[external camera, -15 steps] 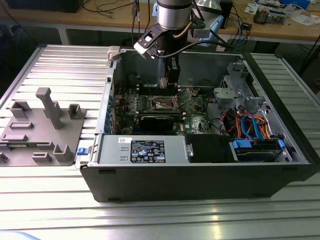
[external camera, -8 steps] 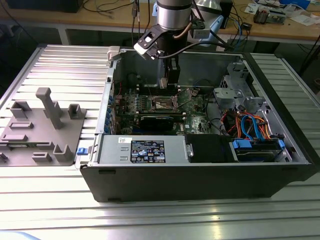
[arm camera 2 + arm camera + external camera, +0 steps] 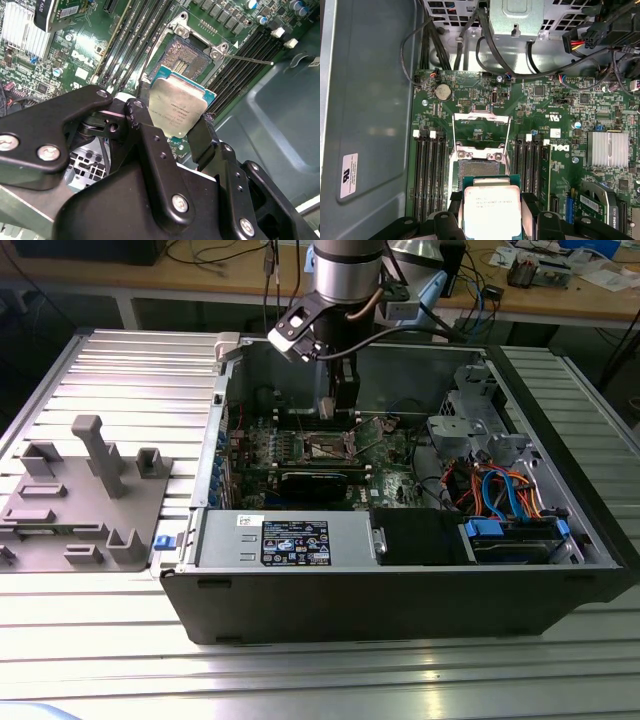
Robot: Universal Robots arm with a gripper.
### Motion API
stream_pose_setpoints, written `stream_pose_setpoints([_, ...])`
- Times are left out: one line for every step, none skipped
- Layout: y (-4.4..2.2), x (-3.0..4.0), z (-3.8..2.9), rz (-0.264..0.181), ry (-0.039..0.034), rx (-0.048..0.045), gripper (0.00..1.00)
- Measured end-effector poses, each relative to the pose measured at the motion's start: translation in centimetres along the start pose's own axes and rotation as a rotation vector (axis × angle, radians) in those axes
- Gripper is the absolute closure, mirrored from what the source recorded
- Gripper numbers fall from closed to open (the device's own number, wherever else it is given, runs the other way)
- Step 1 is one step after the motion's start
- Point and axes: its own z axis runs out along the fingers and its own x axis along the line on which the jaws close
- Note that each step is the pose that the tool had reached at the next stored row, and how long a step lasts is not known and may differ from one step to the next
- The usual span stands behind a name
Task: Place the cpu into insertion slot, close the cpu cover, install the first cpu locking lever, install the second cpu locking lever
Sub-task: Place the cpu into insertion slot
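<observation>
My gripper (image 3: 175, 119) is shut on the cpu (image 3: 176, 106), a flat square chip with a dull silver top and green edge, held by two opposite sides. In the first wrist view the cpu (image 3: 492, 212) hangs just short of the insertion slot (image 3: 479, 168), whose brownish contact field lies bare. The cpu cover (image 3: 481, 118), a thin silvery frame, stands swung up beyond the slot. A thin metal locking lever (image 3: 248, 60) sticks out beside the slot (image 3: 186, 56). In the exterior view the gripper (image 3: 345, 408) hovers inside the computer case above the green board.
Black memory slots (image 3: 429, 175) flank the socket on both sides. The open computer case (image 3: 400, 570) rests on a ribbed aluminium table. A grey fixture (image 3: 85, 495) stands at the exterior view's left. Cable bundles (image 3: 500, 490) and a finned heat sink (image 3: 607, 148) sit nearby.
</observation>
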Motion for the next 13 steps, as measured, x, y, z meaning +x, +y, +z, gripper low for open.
stream_pose_setpoints([0.0, 0.0, 0.08, 0.0, 0.0, 0.0, 0.45])
stream_pose_setpoints([0.0, 0.0, 0.08, 0.0, 0.0, 0.0, 0.45])
stream_pose_setpoints([-0.01, 0.0, 0.08, 0.0, 0.0, 0.0, 0.45])
stream_pose_setpoints([-0.01, 0.0, 0.09, 0.0, 0.0001, 0.0, 0.45])
stream_pose_setpoints([-0.01, 0.0, 0.09, 0.0, 0.0, -0.0001, 0.45])
stream_pose_setpoints([-0.01, 0.0, 0.09, 0.0, 0.0, -0.0001, 0.45])
stream_pose_setpoints([-0.01, 0.0, 0.09, 0.0, 0.0, 0.0, 0.45])
stream_pose_setpoints([0.0, 0.0, 0.09, 0.0, 0.0, 0.0, 0.45])
stream_pose_setpoints([0.0, 0.0, 0.09, 0.0, 0.0, 0.0, 0.45])
stream_pose_setpoints([-0.01, 0.0, 0.09, 0.0, 0.0, 0.0, 0.45])
stream_pose_setpoints([-0.01, 0.0, 0.09, 0.002, -0.0001, 0.0, 0.45])
stream_pose_setpoints([0.0, 0.0, 0.08, 0.004, -0.0003, 0.0, 0.45])
stream_pose_setpoints([0.0, 0.0, 0.09, 0.009, -0.0005, -0.0001, 0.45])
